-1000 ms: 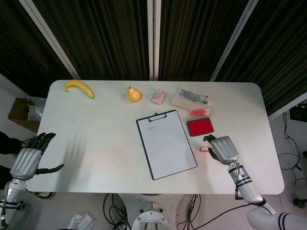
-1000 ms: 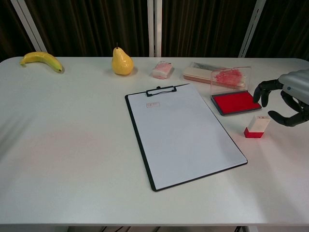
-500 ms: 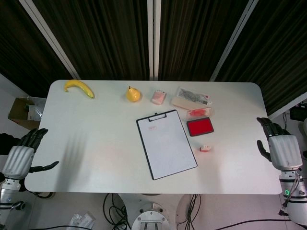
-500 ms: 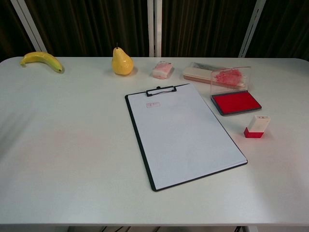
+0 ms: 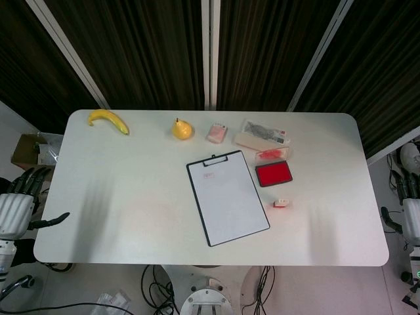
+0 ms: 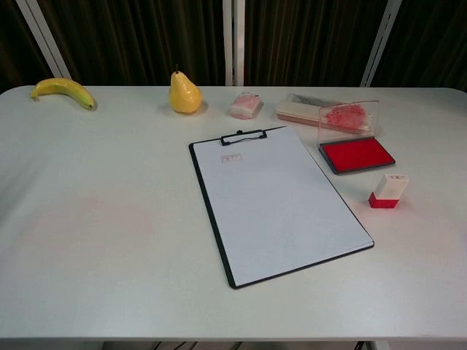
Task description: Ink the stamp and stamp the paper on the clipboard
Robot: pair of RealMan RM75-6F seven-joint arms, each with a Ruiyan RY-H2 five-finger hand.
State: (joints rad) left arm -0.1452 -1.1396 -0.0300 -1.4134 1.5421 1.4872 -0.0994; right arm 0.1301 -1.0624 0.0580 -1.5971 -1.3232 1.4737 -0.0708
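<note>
The clipboard [image 5: 227, 196] [image 6: 281, 200] lies in the middle of the white table, white paper clipped to it, a small red mark near its top. Right of it sits the open red ink pad [image 5: 273, 173] [image 6: 357, 154], lid tilted up behind. The small white-and-red stamp [image 5: 281, 203] [image 6: 389, 191] stands alone just in front of the pad. My left hand [image 5: 16, 204] hangs open off the table's left edge. My right hand [image 5: 410, 213] shows at the head view's right border, beyond the table, holding nothing. Neither hand appears in the chest view.
Along the table's far side lie a banana [image 5: 108, 120] [image 6: 62, 90], a pear [image 5: 182, 128] [image 6: 184, 93], a pink wrapped packet [image 5: 216, 133] [image 6: 245, 106] and a flat clear case [image 5: 262, 134] [image 6: 306, 111].
My right hand let go of the area by the stamp and withdrew off the right side of the table. My left hand slid further left off the table. The stamp stayed put.
</note>
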